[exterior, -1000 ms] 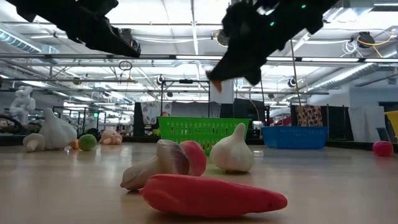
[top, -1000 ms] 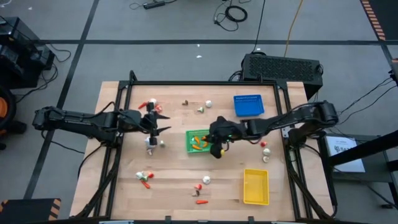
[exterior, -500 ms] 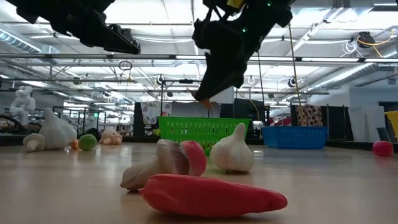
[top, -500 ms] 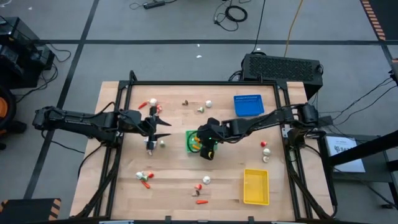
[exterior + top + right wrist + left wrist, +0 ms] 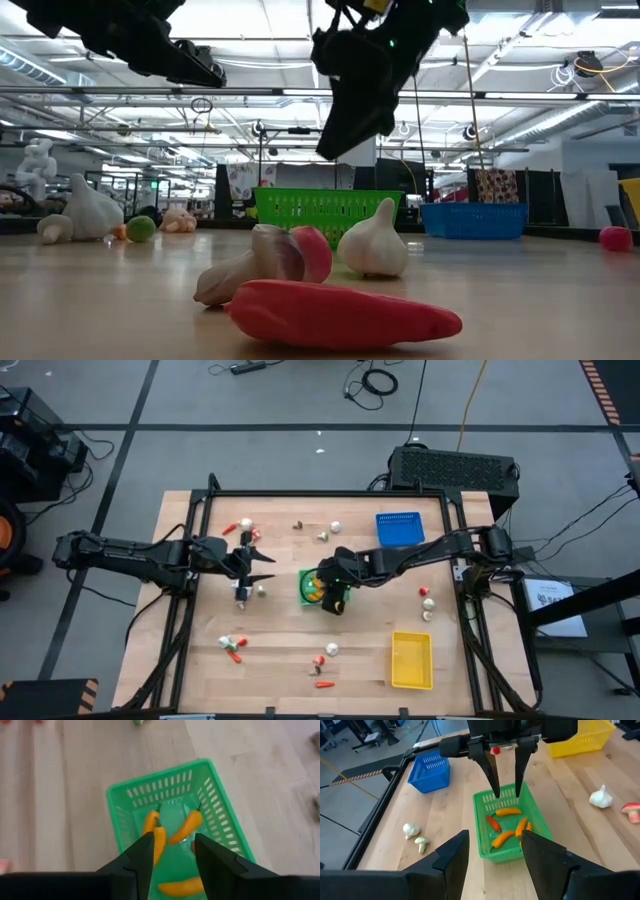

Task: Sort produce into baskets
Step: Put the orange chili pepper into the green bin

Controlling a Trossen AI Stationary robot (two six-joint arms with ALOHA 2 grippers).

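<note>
Three small mesh plastic baskets sit on the pale wooden table (image 5: 280,650). The green mesh basket (image 5: 309,588) lies near the middle, the blue mesh basket (image 5: 399,529) toward the far right side, and the yellow mesh basket (image 5: 411,660) at the near right corner. In the left wrist view the green basket holds several small toy peppers (image 5: 508,811), most of them orange and one red, lying loose on its floor. The blue basket appears bare inside in the same view; the inside of the yellow one cannot be made out.

The right pincer (image 5: 506,795) hangs directly above the green basket, pointing down, its two dark fingers spread apart with nothing between them; the peppers lie just below the tips. The left pincer (image 5: 262,566) hovers above the table to the left of the green basket, its fingers parted and empty.

The rest of the toy produce is scattered on the table: white garlic bulbs (image 5: 373,245), a red-capped mushroom (image 5: 305,255) and a red chilli pepper (image 5: 340,314) close to the low camera, a small green ball (image 5: 141,228) farther off, and more red and white pieces near the far left edge and along the right side.
</note>
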